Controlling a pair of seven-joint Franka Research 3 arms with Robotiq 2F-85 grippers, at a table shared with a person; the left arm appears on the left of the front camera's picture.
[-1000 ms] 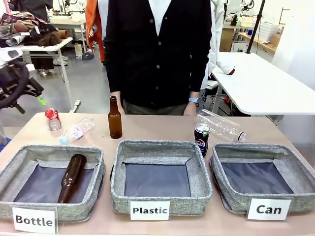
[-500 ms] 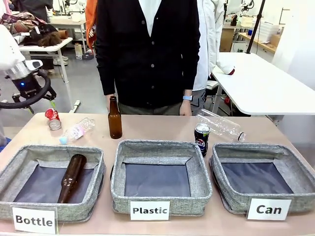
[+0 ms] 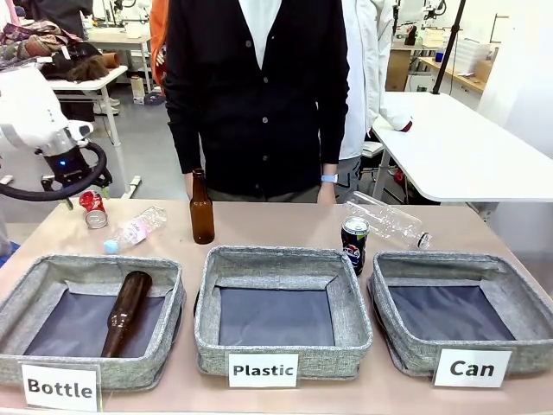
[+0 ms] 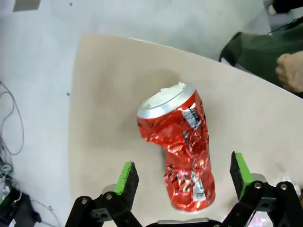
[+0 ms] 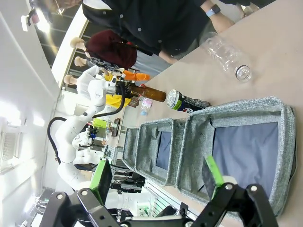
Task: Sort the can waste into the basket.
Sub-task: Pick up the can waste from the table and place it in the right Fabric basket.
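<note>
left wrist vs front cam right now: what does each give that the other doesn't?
Left wrist: the red can is crushed, lying on its side between the open left fingers, gaps either side.
Front: the upright black-blue can beside the Can basket, no can inside yet.
Both: the red can near the far left corner of the table.

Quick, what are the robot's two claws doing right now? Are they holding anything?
Left gripper: open, holding nothing, poised over the crushed red can.
Right gripper: open, holding nothing.
</note>
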